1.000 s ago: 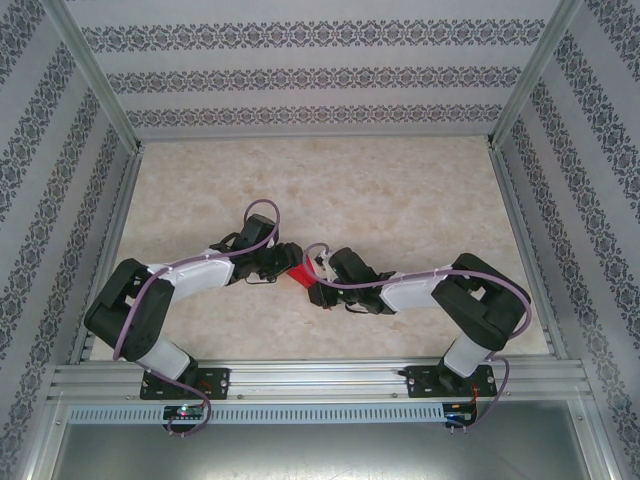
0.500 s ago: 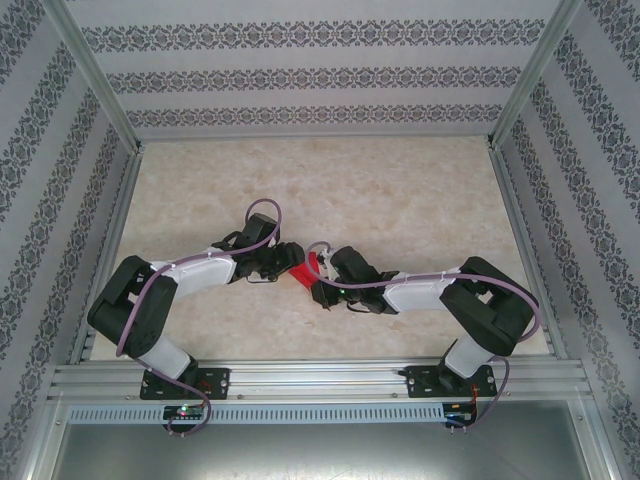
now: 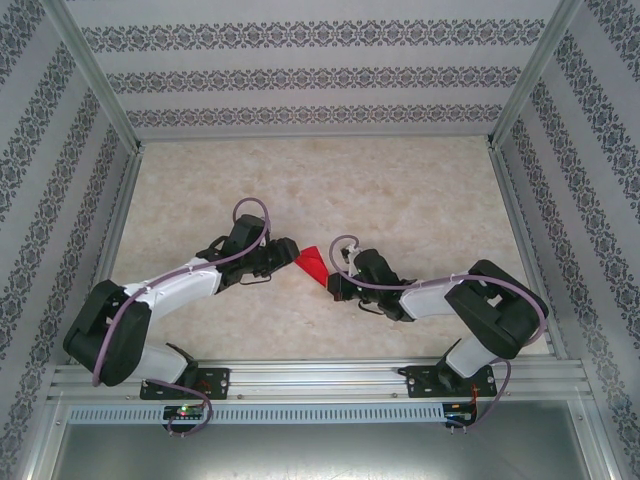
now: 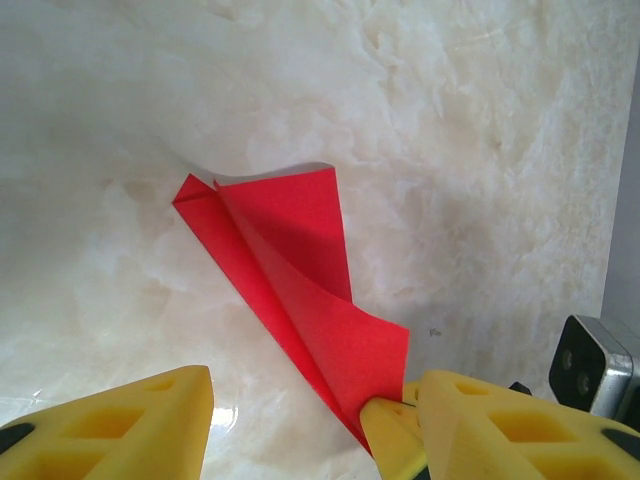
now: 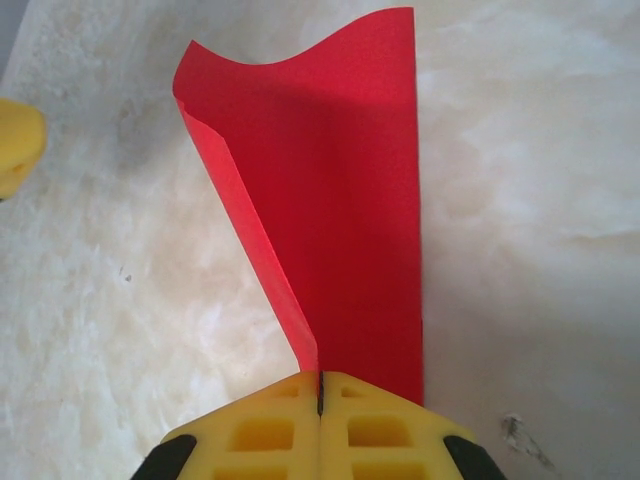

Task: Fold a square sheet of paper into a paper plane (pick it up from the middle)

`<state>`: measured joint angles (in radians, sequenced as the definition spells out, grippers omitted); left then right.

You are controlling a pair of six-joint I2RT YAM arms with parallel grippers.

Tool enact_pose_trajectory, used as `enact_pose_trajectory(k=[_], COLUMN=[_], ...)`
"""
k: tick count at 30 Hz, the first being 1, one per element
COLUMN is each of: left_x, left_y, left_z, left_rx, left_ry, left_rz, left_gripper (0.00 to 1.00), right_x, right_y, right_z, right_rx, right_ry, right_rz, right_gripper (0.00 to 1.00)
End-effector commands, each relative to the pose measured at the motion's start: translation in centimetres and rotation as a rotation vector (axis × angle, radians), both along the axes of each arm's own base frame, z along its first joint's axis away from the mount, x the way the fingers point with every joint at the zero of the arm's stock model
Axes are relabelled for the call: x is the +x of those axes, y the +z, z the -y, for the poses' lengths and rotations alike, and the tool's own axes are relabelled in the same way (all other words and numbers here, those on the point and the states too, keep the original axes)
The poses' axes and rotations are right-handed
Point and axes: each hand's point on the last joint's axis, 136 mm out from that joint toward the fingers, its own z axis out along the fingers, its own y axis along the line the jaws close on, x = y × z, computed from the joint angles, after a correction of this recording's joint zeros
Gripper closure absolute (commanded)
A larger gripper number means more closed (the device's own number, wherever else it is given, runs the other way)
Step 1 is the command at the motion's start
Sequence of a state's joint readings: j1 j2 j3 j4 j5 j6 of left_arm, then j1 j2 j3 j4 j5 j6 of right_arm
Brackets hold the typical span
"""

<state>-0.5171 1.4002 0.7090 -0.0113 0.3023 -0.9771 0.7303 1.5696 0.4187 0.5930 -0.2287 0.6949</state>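
Both arms have shifted: the left arm has lifted a little with its elbow sunk toward the near left, and the right arm has drawn back to the right, so the folded red paper [image 3: 312, 265] now shows more plainly between them. Nearest, the right tool [image 5: 320, 395] is clamped shut on the paper's narrow end, its yellow pads pressed together. The paper runs away from that grip, creased lengthwise and curling at its far edge. Just beyond, the left tool [image 4: 315, 380] stands with its fingers apart, gripping nothing. The pale marbled surface [image 3: 400, 190] stretches behind.
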Motion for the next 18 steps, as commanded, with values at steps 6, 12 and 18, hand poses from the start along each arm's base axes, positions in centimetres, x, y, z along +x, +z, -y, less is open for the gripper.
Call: enact_pose_trajectory(k=[6, 12, 18], left_x=[0.5, 1.0, 1.4], left_y=[-0.3, -0.1, 0.4], left_z=[1.8, 4.4, 6.1], left_rx=[-0.081, -0.151, -0.191], left_ry=[-0.042, -0.124, -0.174], left_rz=[-0.001, 0.009, 0.018], left_gripper=[0.46, 0.49, 0.5], right_x=[1.3, 1.4, 1.3], right_y=[1.8, 1.7, 0.2], right_z=[-0.2, -0.2, 0.0], right_rx=[0.156, 0.251, 0.209], right_ry=[-0.083, -0.121, -0.123], right_rz=[-0.001, -0.066, -0.093], right_gripper=[1.0, 1.0, 1.0])
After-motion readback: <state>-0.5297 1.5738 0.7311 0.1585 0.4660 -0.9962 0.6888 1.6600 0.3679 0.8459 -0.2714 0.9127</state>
